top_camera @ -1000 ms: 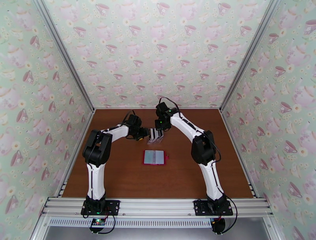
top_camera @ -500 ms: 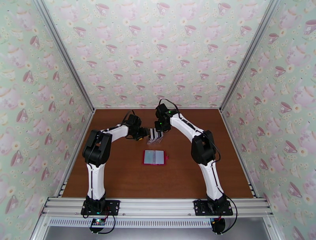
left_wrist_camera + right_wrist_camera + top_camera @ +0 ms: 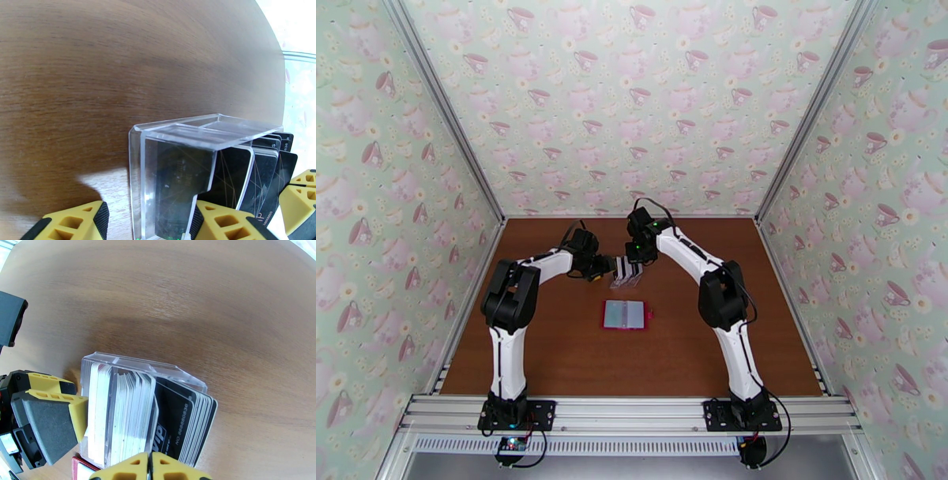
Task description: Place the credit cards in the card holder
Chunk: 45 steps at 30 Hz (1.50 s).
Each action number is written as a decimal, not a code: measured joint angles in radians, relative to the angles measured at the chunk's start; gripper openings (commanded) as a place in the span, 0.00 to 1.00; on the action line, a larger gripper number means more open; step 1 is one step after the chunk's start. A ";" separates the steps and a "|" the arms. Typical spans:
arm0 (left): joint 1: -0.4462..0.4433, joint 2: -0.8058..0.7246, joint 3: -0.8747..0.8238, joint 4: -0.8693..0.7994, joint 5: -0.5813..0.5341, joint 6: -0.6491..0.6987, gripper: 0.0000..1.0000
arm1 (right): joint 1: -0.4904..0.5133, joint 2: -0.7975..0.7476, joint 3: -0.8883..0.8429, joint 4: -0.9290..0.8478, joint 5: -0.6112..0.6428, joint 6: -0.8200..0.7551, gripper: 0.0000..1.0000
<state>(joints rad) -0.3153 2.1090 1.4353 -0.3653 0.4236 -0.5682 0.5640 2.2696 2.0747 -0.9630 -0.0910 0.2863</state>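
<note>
The credit cards [image 3: 130, 413], pale ones and black ones, stand packed in a clear plastic rack [image 3: 626, 271] at mid-table. My left gripper [image 3: 158, 227] reaches in from the left and is open at the rack's end wall [image 3: 173, 177], a yellow finger [image 3: 71, 223] on each side. My right gripper [image 3: 149, 465] comes down from above with its jaws pressed together on the top edge of a card [image 3: 152, 425] in the middle of the stack. The card holder [image 3: 626, 315], red with pale inner pockets, lies open flat just in front of the rack; its red corner [image 3: 79, 471] shows beneath the rack.
Bare brown tabletop [image 3: 695, 347] spreads around the rack and wallet. Patterned walls and metal frame rails [image 3: 782, 260] close in the sides and back. The two arms [image 3: 545, 264] meet over the rack from either side.
</note>
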 measured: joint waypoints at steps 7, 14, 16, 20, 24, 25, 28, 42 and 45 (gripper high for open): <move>0.005 0.002 0.026 -0.027 -0.001 0.000 0.59 | 0.000 0.000 0.001 -0.001 0.002 0.001 0.00; 0.023 0.002 0.056 -0.054 -0.001 0.004 0.62 | 0.002 -0.008 0.004 -0.016 0.029 0.001 0.00; 0.029 0.002 0.061 -0.059 -0.001 0.005 0.62 | 0.004 -0.023 0.004 -0.022 0.037 0.001 0.00; 0.040 0.002 0.064 -0.069 -0.002 0.009 0.64 | 0.005 -0.076 0.004 -0.034 0.054 0.002 0.00; 0.044 -0.009 0.058 -0.072 -0.004 0.011 0.64 | 0.005 -0.132 0.004 -0.038 0.059 0.002 0.00; 0.044 -0.017 0.052 -0.072 -0.005 0.011 0.64 | 0.005 -0.144 0.004 -0.038 0.059 0.002 0.00; 0.044 -0.063 0.020 -0.071 -0.005 0.011 0.64 | 0.005 -0.183 -0.001 -0.035 0.060 0.005 0.00; -0.025 -0.351 -0.283 -0.028 -0.047 0.031 0.66 | 0.005 -0.575 -0.492 0.205 -0.136 0.156 0.00; -0.071 -0.406 -0.361 -0.003 -0.059 0.045 0.66 | 0.005 -0.670 -0.663 0.326 -0.198 0.227 0.00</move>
<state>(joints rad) -0.3862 1.7031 1.0744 -0.3683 0.3649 -0.5228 0.5686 1.5997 1.4113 -0.6369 -0.2893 0.5129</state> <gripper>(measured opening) 0.661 0.045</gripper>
